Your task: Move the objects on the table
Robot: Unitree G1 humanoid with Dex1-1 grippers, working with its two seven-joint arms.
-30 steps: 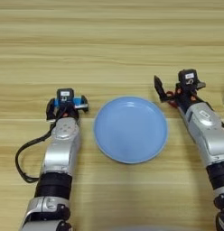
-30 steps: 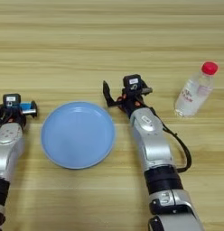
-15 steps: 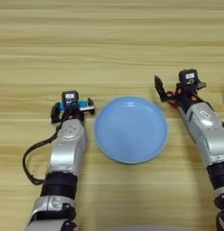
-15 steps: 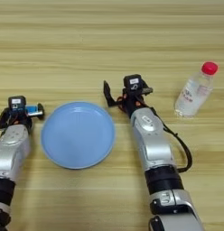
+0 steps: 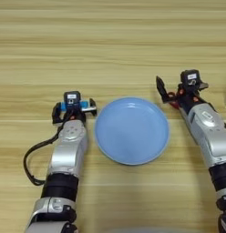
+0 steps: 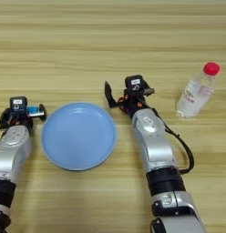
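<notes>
holding a blue block [image 5: 76,106], left claw [image 5: 74,110] beside bare plate [image 5: 131,130]

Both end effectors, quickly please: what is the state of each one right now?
Left end effector: closed on the blue block, just left of the plate.
Right end effector: open, holding nothing, right of the plate.

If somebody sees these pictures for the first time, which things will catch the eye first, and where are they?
The large light-blue plate lies in the middle of the wooden table, between the two arms. The left gripper sits just left of the plate with a bright-blue block at its fingers, and the right gripper is beyond the plate's right edge. A clear bottle with a red cap lies far right.
</notes>
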